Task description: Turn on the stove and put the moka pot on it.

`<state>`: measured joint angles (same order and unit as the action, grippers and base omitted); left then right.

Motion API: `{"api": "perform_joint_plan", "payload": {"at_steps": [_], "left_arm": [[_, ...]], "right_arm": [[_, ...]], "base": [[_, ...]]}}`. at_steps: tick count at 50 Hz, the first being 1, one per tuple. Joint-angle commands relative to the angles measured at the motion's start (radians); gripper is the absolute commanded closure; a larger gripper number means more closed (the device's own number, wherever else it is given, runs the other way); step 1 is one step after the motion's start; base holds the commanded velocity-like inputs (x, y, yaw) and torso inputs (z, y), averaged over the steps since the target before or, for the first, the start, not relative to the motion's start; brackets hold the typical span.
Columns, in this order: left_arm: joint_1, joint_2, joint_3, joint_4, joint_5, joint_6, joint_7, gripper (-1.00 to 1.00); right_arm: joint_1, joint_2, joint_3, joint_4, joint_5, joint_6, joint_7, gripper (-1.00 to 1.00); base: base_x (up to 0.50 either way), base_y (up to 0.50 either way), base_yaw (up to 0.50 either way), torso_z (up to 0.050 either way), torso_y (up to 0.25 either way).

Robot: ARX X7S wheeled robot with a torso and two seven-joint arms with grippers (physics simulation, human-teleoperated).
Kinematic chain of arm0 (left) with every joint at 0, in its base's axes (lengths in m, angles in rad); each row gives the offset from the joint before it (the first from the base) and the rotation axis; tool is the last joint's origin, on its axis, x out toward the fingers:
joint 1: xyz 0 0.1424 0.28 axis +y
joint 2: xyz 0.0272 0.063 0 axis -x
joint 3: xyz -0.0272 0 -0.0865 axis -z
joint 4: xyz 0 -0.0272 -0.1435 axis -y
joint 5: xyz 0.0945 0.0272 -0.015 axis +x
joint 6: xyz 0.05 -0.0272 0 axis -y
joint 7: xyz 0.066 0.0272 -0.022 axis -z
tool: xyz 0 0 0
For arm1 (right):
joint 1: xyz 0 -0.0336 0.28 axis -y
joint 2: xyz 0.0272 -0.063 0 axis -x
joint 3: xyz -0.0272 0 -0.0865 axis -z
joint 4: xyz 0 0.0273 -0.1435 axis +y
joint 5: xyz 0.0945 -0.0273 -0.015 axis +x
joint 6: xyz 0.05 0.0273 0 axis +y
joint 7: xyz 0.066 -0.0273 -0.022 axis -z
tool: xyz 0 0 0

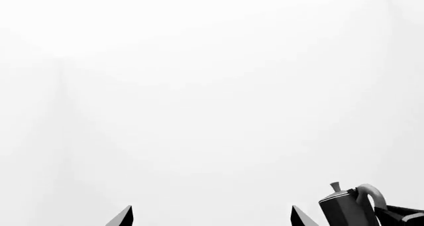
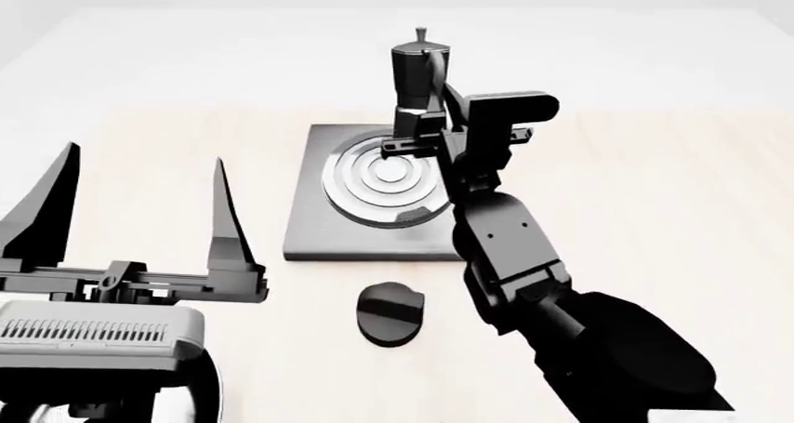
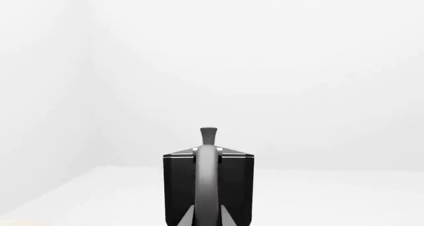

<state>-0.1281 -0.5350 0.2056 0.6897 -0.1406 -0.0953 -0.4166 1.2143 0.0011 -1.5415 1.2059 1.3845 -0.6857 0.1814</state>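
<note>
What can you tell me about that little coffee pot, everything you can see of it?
The moka pot is small, tall and black, with faceted sides, a lid topped by a slim knob, and a curved grey side handle. It looks like metal and stands upright, over the far edge of the stove; whether it rests there or is lifted, I cannot tell. The right gripper is at its handle side, fingers on either side of the handle in the wrist view.
</note>
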Motion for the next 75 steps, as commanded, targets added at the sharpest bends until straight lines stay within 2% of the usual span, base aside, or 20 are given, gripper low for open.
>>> {"api": "perform_joint_plan", "payload": {"at_steps": [1, 18, 37, 75], "left_arm": [[0.002, -0.001, 0.001, -0.004, 0.001, 0.008, -0.001, -1.0], [0.008, -0.001, 0.005, -0.011, 0.0, 0.02, -0.002, -1.0], [0.005, -0.004, 0.01, -0.011, 0.0, 0.018, -0.003, -1.0], [0.002, -0.004, 0.015, -0.015, -0.009, 0.039, -0.002, -1.0]], "right_arm": [[0.022, -0.001, 0.016, -0.025, -0.07, -0.066, 0.022, 1.0], [0.044, -0.001, 0.021, -0.056, -0.122, -0.177, 0.072, 1.0], [0.042, -0.001, 0.019, -0.07, -0.141, -0.117, 0.073, 1.0], [0.011, -0.001, 0.025, -0.044, -0.12, -0.03, 0.052, 1.0]], "base": [[0.0, 0.0, 0.0, 0.0, -0.182], [0.0, 0.0, 0.0, 0.0, -0.182], [0.0, 0.0, 0.0, 0.0, -0.166], [0.0, 0.0, 0.0, 0.0, -0.002]]}}
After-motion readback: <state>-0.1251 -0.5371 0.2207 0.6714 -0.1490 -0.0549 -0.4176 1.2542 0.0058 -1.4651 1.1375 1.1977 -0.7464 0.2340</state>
